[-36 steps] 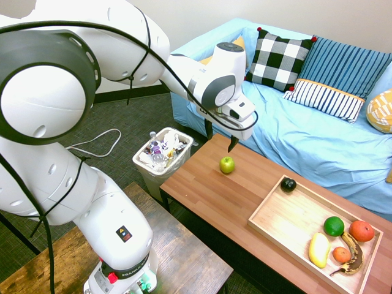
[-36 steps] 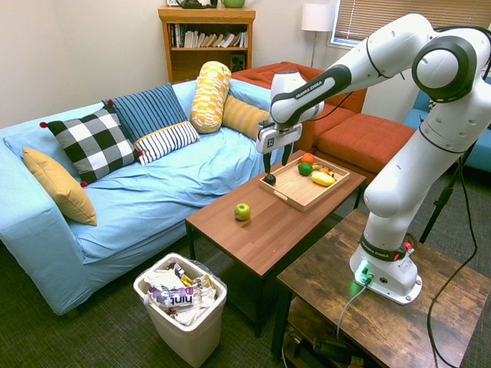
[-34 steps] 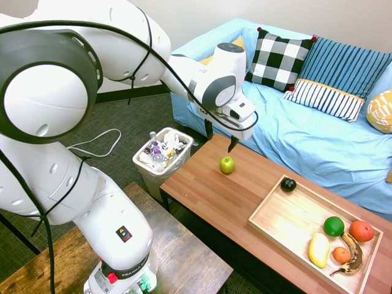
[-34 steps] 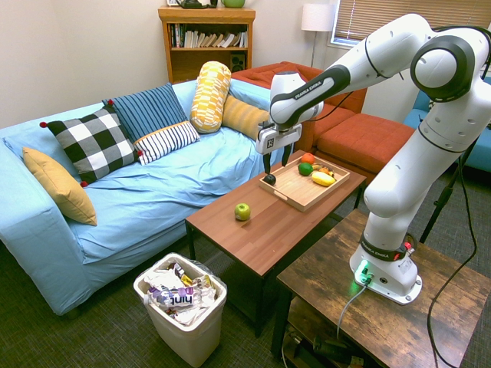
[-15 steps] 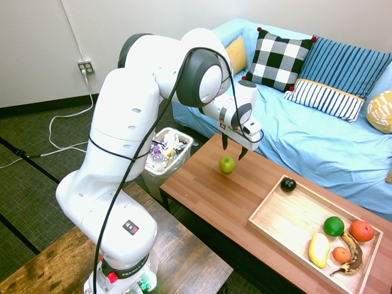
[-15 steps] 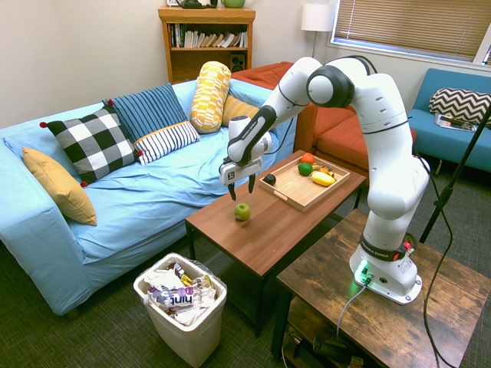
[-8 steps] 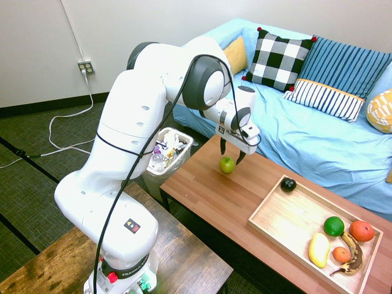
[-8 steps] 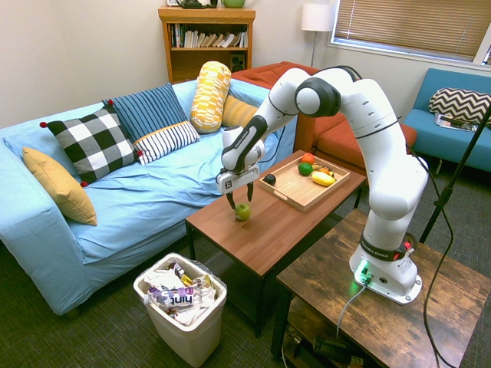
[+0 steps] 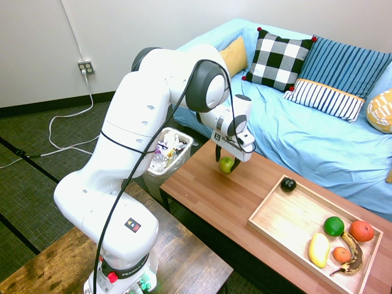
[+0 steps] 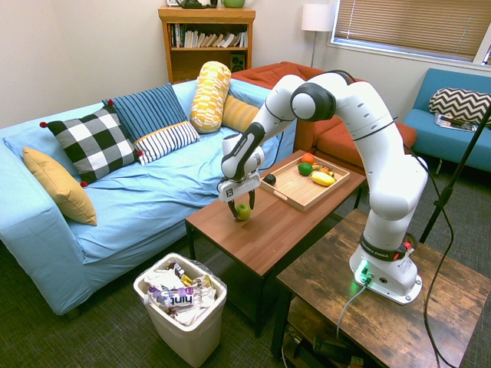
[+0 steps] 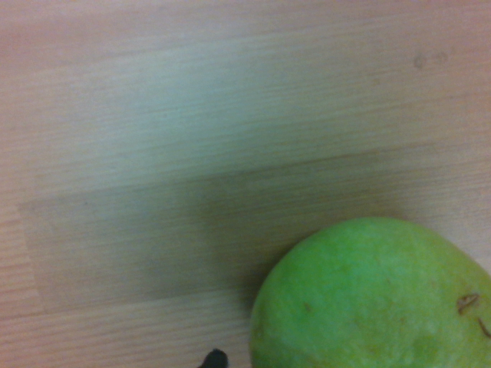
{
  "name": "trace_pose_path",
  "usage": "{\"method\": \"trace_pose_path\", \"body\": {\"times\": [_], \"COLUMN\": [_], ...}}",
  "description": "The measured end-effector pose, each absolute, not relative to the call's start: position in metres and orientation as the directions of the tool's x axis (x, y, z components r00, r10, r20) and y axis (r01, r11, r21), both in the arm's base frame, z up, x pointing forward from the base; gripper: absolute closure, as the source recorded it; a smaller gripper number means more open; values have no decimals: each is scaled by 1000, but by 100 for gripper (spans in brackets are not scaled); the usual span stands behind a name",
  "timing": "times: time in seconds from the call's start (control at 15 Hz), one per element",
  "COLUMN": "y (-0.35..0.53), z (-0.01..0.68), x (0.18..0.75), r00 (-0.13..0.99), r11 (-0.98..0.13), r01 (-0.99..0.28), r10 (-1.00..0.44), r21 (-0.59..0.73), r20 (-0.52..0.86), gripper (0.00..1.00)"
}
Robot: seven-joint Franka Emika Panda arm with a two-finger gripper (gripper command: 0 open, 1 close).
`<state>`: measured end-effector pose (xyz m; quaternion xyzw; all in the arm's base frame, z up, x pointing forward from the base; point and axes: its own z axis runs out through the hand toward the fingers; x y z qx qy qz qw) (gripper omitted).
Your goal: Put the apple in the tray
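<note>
Apple (image 9: 226, 164) sits on the counter (image 9: 226, 202) near its end by the sofa, well apart from the tray (image 9: 288, 220) at the other end. Gripper (image 9: 224, 159) is low around it, fingers open on both sides, not yet closed. It looks firm, light and glossy, so probably slippery; grasp across the widest middle.

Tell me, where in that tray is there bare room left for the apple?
The tray is bare across its near half, from the avocado in one corner toward the middle. The far end is crowded: lime, oranges, lemon and banana. The pincer is at the apple, on the table.
</note>
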<state>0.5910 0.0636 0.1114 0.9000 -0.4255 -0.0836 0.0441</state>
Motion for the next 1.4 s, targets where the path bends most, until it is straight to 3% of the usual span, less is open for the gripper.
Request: {"method": "trace_pose_path", "body": {"times": [0.6, 0.87, 1.2, 1.4], "y": [57, 42, -81, -187], "z": [103, 153, 236, 243], "x": [595, 605, 589, 566], "r00": [622, 624, 502, 380], "r11": [-634, -630, -502, -380], "r01": [-759, -772, -865, -925], "r10": [-773, -776, -864, -924], "r21": [145, 83, 6, -11], "r20": [-123, -91, -38, -47], "gripper": [100, 100, 100, 100]}}
